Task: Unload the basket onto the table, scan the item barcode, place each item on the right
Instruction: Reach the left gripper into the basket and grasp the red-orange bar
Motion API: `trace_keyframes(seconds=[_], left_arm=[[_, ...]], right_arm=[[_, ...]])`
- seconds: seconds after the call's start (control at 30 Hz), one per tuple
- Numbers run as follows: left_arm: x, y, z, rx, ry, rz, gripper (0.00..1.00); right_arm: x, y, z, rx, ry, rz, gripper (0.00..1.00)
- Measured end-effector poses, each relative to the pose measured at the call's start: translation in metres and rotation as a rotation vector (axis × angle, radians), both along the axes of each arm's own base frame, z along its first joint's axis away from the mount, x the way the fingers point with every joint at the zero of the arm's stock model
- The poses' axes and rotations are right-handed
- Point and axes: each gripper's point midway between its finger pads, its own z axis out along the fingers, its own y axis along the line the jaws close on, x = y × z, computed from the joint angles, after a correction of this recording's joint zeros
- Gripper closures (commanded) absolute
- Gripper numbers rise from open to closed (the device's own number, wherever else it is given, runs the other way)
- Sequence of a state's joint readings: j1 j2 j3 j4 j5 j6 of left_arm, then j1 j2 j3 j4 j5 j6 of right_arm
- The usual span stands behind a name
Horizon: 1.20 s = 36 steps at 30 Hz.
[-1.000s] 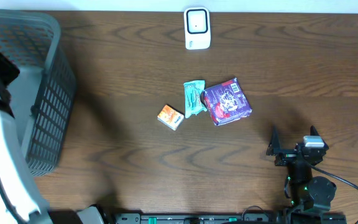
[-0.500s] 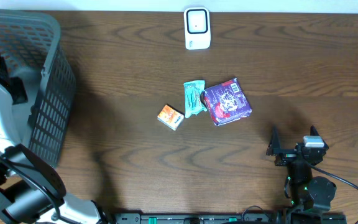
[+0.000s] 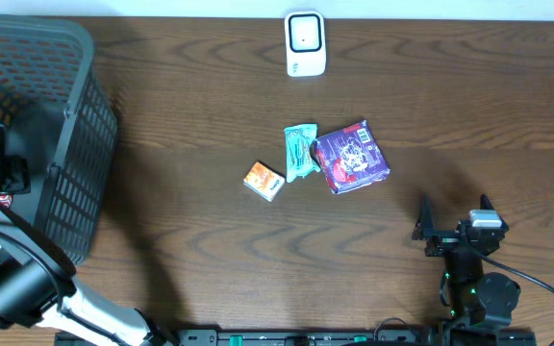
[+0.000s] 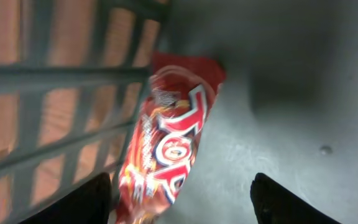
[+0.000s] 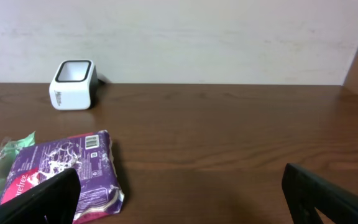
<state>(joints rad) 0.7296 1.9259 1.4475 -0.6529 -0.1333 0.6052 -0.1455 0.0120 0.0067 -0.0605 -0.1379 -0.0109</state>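
hovering inside the grey plastic lattice basket [image 3: 75,163] at the left edge of the dark brown wooden table [image 3: 190,96], the left gripper [image 4: 179,196] has its two dark fingers [image 4: 95,199] spread apart, pinching nothing. a glossy red packet with white lettering [image 4: 169,140] lies on the basket's pale floor, right against the slatted wall. its near end sits just beside the finger on the left of the wrist view; the blur hides whether they touch. the other finger is well apart from it, over bare floor. from overhead only a sliver of the red packet [image 3: 5,201] shows past the arm, low in the basket.

the right gripper [image 5: 182,199] is raised near the table's front right corner, its fingers spread wide with only bare wood between them. ahead of it a purple foil packet [image 5: 61,174] lies flat, a small white printed panel on its top face, and a green sachet [image 5: 5,162] touches its left side. in the overhead view a small orange box [image 3: 264,180] lies near the green sachet. the white box-shaped barcode scanner [image 3: 305,43] stands at the middle of the table's far edge, well apart from the packets, its dark-rimmed window on top.
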Motion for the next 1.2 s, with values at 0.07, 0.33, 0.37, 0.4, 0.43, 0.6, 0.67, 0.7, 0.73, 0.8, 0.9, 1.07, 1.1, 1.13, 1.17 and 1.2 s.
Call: trace_keyframes(seconds=[0.07, 0.33, 0.37, 0.4, 0.43, 0.6, 0.67, 0.7, 0.73, 0.8, 0.9, 1.07, 1.1, 1.13, 1.17, 1.2], left_arm=[[0.002, 0.003, -0.009, -0.004, 0.013, -0.022, 0.29], [0.002, 0.02, -0.036, 0.004, 0.036, -0.046, 0.37], [0.003, 0.021, -0.037, 0.006, 0.036, -0.048, 0.43], [0.003, 0.022, -0.037, 0.009, 0.035, -0.052, 0.52], [0.003, 0.023, -0.038, 0.012, 0.036, -0.055, 0.67], [-0.001, 0.029, -0.044, 0.012, 0.045, -0.05, 0.92], [-0.001, 0.029, -0.044, 0.011, 0.044, -0.045, 0.93], [-0.001, 0.028, -0.044, 0.01, 0.043, -0.043, 0.92], [-0.001, 0.028, -0.044, 0.009, 0.043, -0.04, 0.92], [-0.003, 0.027, -0.044, 0.002, 0.048, -0.033, 0.93], [-0.003, 0.024, -0.043, -0.002, 0.049, -0.017, 0.93], [0.009, 0.009, -0.02, 0.015, 0.004, -0.022, 0.93], [0.016, 0.005, -0.007, 0.03, -0.024, -0.035, 0.93], [0.023, 0.0, 0.01, 0.046, -0.062, -0.052, 0.93], [0.031, -0.008, 0.031, 0.064, -0.112, -0.076, 0.93], [0.038, -0.015, 0.052, 0.082, -0.164, -0.096, 0.93]], right_arm=[[0.0, 0.0, 0.0, 0.0, 0.0, 0.0, 0.01], [0.0, 0.0, 0.0, 0.0, 0.0, 0.0, 0.01], [0.0, 0.0, 0.0, 0.0, 0.0, 0.0, 0.01], [0.0, 0.0, 0.0, 0.0, 0.0, 0.0, 0.01], [0.0, 0.0, 0.0, 0.0, 0.0, 0.0, 0.01], [0.0, 0.0, 0.0, 0.0, 0.0, 0.0, 0.01], [0.0, 0.0, 0.0, 0.0, 0.0, 0.0, 0.01], [0.0, 0.0, 0.0, 0.0, 0.0, 0.0, 0.01], [0.0, 0.0, 0.0, 0.0, 0.0, 0.0, 0.01], [0.0, 0.0, 0.0, 0.0, 0.0, 0.0, 0.01], [0.0, 0.0, 0.0, 0.0, 0.0, 0.0, 0.01], [0.0, 0.0, 0.0, 0.0, 0.0, 0.0, 0.01], [0.0, 0.0, 0.0, 0.0, 0.0, 0.0, 0.01], [0.0, 0.0, 0.0, 0.0, 0.0, 0.0, 0.01], [0.0, 0.0, 0.0, 0.0, 0.0, 0.0, 0.01], [0.0, 0.0, 0.0, 0.0, 0.0, 0.0, 0.01]])
